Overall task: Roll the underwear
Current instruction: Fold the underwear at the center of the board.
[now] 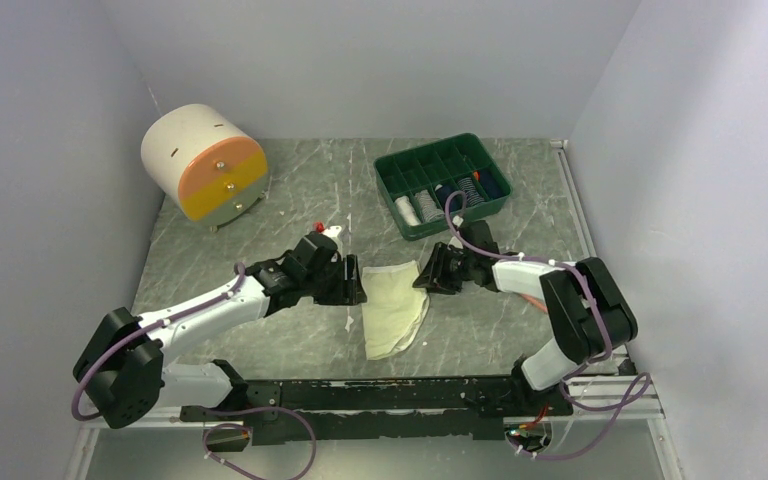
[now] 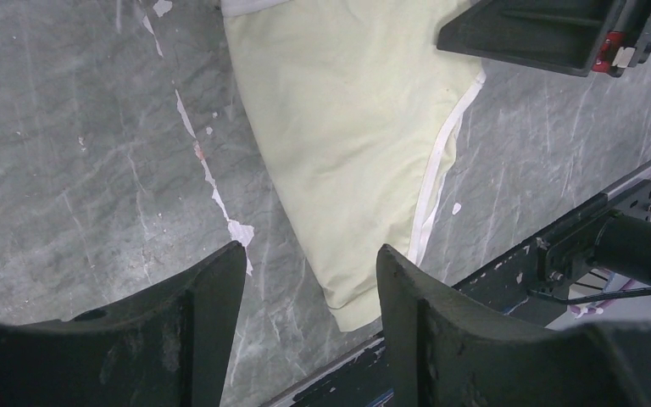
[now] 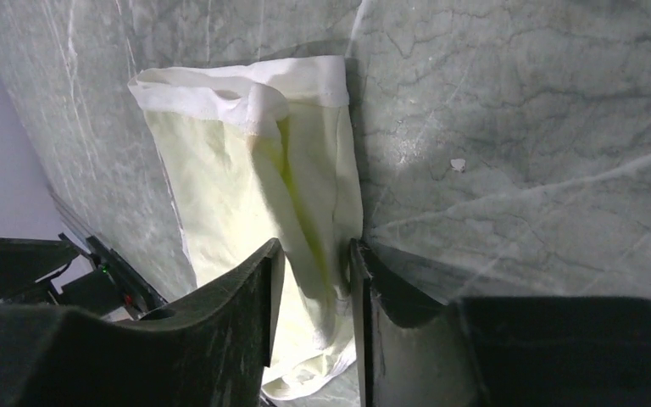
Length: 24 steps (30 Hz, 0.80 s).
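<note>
Cream underwear: folded into a broad, tapering shape, lying flat on the bench between my two tools.
Feel: light, thin and limp, I judge; it will slip and unfold unless kept taut.
Left tool: part open, empty, over the narrow end.
Right tool: narrowed around a raised fold; whether it is pinching, I cannot tell.
Hold: at most the raised fold, I think.
</note>
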Motion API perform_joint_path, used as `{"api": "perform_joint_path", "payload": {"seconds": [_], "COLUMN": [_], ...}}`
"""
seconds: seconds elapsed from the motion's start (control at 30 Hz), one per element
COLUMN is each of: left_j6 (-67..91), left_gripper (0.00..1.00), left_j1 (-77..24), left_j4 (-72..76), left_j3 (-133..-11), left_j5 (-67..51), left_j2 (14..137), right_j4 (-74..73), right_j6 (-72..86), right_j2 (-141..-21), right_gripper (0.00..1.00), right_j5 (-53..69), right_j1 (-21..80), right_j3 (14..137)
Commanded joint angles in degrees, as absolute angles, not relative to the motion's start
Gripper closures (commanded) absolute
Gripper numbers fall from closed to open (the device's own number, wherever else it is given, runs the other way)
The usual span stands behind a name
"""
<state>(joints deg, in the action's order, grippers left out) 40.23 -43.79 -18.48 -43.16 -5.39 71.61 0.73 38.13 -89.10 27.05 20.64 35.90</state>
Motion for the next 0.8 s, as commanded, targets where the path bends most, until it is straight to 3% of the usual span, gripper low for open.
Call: {"api": "perform_joint_path", "payload": {"seconds": [0.0, 0.17, 0.3, 0.43, 0.57, 0.77], "left_j6": [41.5, 41.2, 41.4, 41.7, 41.7, 41.7], "left_gripper": [0.37, 0.38, 0.38, 0.38, 0.39, 0.39], "left_j1": [-43.8, -43.7, -43.7, -43.8, -43.8, -43.8], "left_j4": [-18.0, -18.6, -18.7, -18.4, -18.4, -18.5], "left_j3": [-45.4, -45.3, -44.6, -44.3, -44.3, -44.3], "left_j5": [-6.4, -6.4, -6.2, -6.2, -6.4, -6.0], "left_j2": [70.2, 70.3, 69.8, 69.7, 70.0, 69.8], "right_j4": [4.2, 6.0, 4.9, 0.9, -1.9, -0.5], "right_j6": [38.6, 39.8, 39.9, 38.2, 35.7, 35.2], "right_j2": [-91.1, -91.5, -90.4, -89.1, -88.2, -88.4], "right_gripper": [0.63, 0.73, 0.74, 0.61, 0.58, 0.70], "right_j5": [27.5, 28.9, 28.9, 26.9, 24.7, 27.5], "right_j1": [20.3, 20.1, 20.1, 20.1, 20.0, 19.8], "right_j3": [34.3, 34.2, 35.5, 37.4, 37.7, 36.8]}}
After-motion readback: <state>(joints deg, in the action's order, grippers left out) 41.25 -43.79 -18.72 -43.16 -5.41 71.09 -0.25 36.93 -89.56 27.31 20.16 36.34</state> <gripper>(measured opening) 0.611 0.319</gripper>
